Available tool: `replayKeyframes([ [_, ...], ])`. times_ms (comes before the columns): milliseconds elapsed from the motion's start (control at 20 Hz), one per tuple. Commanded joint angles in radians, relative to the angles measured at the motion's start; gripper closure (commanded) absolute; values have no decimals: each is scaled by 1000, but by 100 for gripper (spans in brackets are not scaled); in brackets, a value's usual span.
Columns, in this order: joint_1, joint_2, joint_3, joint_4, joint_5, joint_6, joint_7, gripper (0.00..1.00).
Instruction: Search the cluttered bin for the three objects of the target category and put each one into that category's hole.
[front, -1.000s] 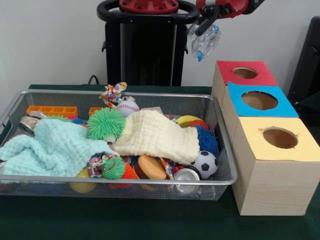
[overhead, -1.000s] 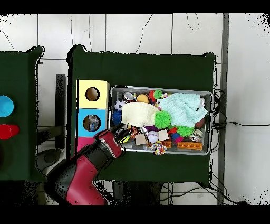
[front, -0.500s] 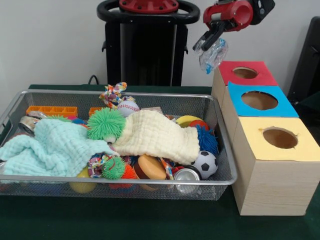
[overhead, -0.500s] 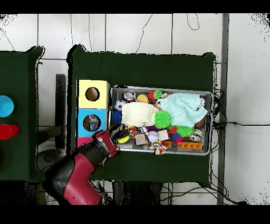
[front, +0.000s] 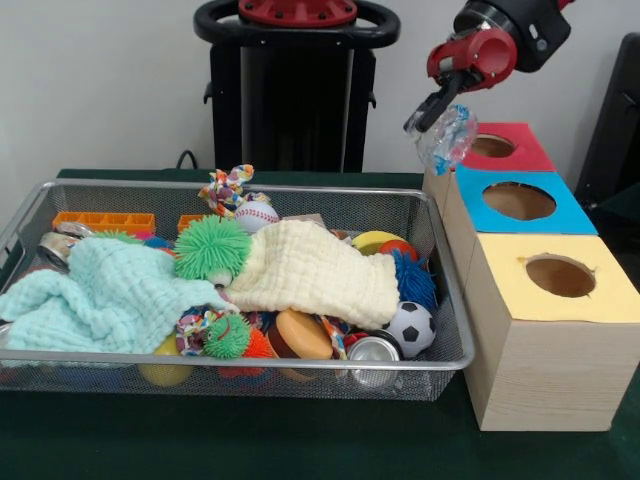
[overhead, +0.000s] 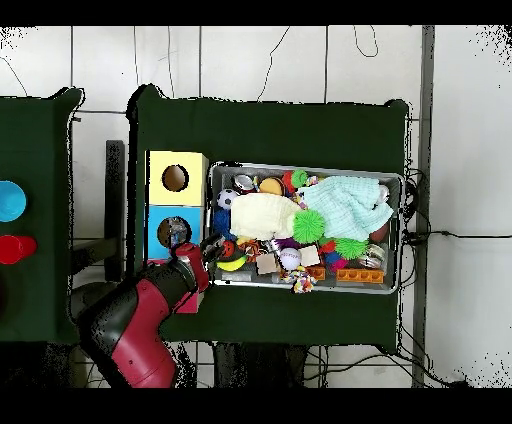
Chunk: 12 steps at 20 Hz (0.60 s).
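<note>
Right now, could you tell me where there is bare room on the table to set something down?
The dark green tablecloth lies bare in front of the silver wire-mesh bin and the pale wooden box with the yellow panel. The bin is packed with cloths, balls and cans. Above the boxes, the gripper holds a crumpled clear plastic bottle, so that side is crowded.

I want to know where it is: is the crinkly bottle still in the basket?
Out. The gripper holds the bottle in the air beside the red-topped box.
</note>
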<state>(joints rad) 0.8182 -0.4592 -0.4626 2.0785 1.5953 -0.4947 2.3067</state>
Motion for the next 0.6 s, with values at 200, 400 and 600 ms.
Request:
replayKeyframes([
  [200, -36, -33, 312, -110, 239, -181, -76, 100],
  [400, -51, -49, 360, -109, 267, -228, -80, 100],
  [600, -66, -57, 398, -111, 274, -264, -82, 100],
])
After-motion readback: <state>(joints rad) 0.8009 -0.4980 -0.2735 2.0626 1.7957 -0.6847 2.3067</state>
